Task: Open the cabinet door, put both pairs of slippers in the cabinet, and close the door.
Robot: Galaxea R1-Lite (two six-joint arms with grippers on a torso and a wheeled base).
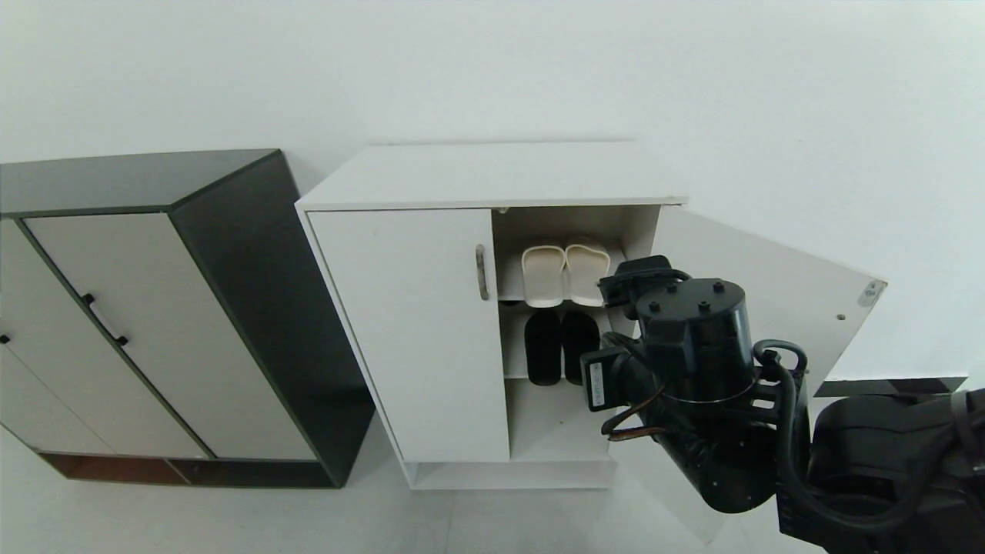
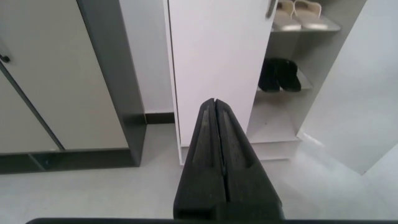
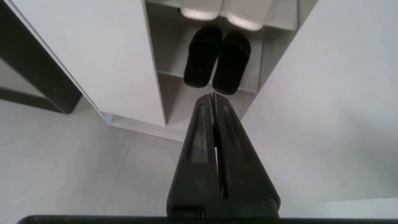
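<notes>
Black jointed R arm (image 1: 692,369) up on robot's right, elbow bent, wrist angled fwd and down. Black tapered R gripper (image 3: 214,98): fingers pressed together, empty. Black tapered L gripper (image 2: 214,102): same, fingers flush, empty.

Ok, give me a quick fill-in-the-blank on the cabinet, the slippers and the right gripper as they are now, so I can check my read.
1. The cream slippers lie on the ____ shelf of the white cabinet.
2. The black slippers lie on the shelf directly ____ the cream pair.
3. The cabinet's right-hand door stands ____.
4. The right gripper hangs in front of the shelves with its fingers ____.

Missing words: top; below; open; shut.
</notes>
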